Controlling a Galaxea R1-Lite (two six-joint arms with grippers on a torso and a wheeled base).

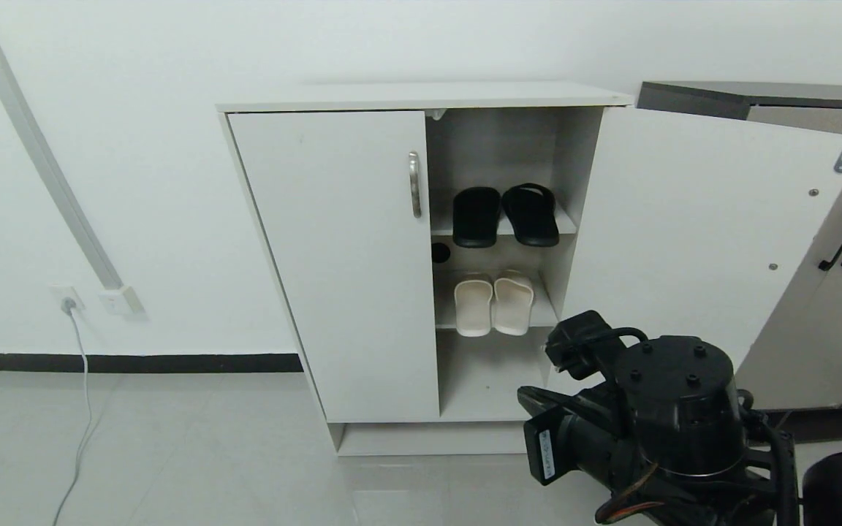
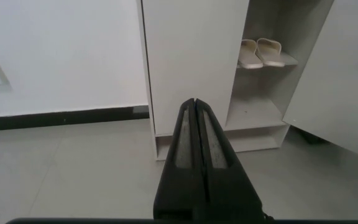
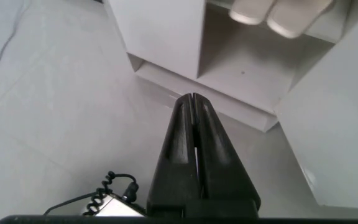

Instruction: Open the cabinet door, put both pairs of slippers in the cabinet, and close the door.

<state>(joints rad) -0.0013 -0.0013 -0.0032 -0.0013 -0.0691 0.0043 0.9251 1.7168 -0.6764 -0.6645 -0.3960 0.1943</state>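
Observation:
The white cabinet point(image 1: 421, 95) stands against the wall with its right door point(image 1: 699, 234) swung wide open and its left door point(image 1: 333, 256) closed. A black pair of slippers point(image 1: 505, 214) lies on the upper shelf. A white pair of slippers point(image 1: 494, 303) lies on the shelf below, toes inward. My right arm point(image 1: 655, 409) hangs low in front of the open door. The right gripper point(image 3: 194, 96) is shut and empty, over the floor before the cabinet's base, below the white slippers point(image 3: 278, 12). My left gripper point(image 2: 194, 102) is shut and empty, farther back, facing the closed door's foot.
A grey cabinet point(image 1: 830, 292) with black handles stands right behind the open door. A wall socket point(image 1: 69, 301) with a hanging cable is at the far left. Bare tiled floor point(image 1: 172, 453) spreads in front. The bottom compartment point(image 1: 483, 380) holds nothing.

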